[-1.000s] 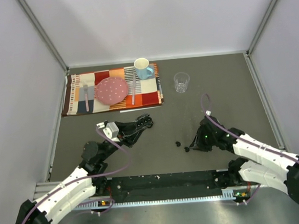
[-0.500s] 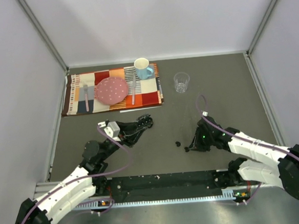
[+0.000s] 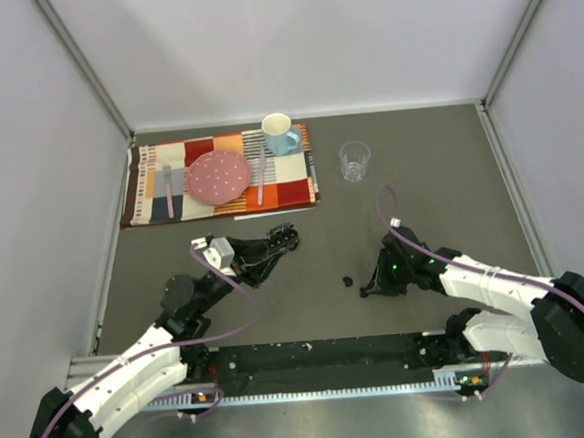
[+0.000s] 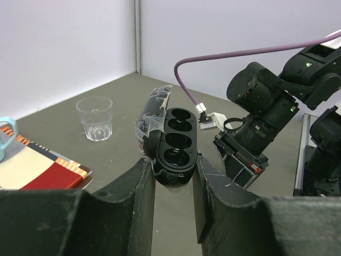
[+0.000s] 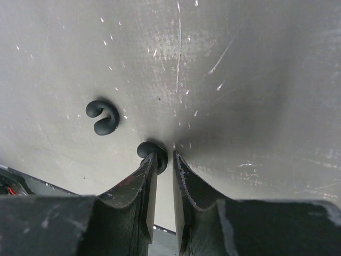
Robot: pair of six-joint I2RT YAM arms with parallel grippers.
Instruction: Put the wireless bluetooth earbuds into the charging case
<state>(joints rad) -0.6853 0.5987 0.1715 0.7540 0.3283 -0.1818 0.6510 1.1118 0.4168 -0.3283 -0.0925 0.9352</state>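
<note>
Right tool (image 5: 164,160) has come down slightly toward the counter (image 3: 440,189) over the last second; in the top view its tips were already close to the nearer earbud (image 5: 151,149) and now sit right at it; the arm's elbow has swung in too.

Wrist view: the right tool's fingers are drawn almost together with a thin slit between them; the bud sits on the counter at the tip of the left-hand finger, touching it or nearly so. We cannot tell if it is actually pinched or just nudged.

Second earbud (image 5: 103,117), hook-shaped from here, lies loose on the counter just beside the first, up and to the left; neither bud has shifted in the top view.

Left tool (image 4: 173,165) has not moved; it is clamped on the charging case (image 4: 176,140), held off the counter with its lid (image 4: 157,106) flipped back, the wells facing the left wrist camera and looking unfilled.

Our read: the approach is finished and the grasp is starting; no bud is in the case yet, so the task is early. The next move needs a clean close on a tiny glossy bud, which could squirt out sideways; the pinch looks off-centre.

Glass (image 4: 96,118) stands well apart at the back, not involved.
</note>
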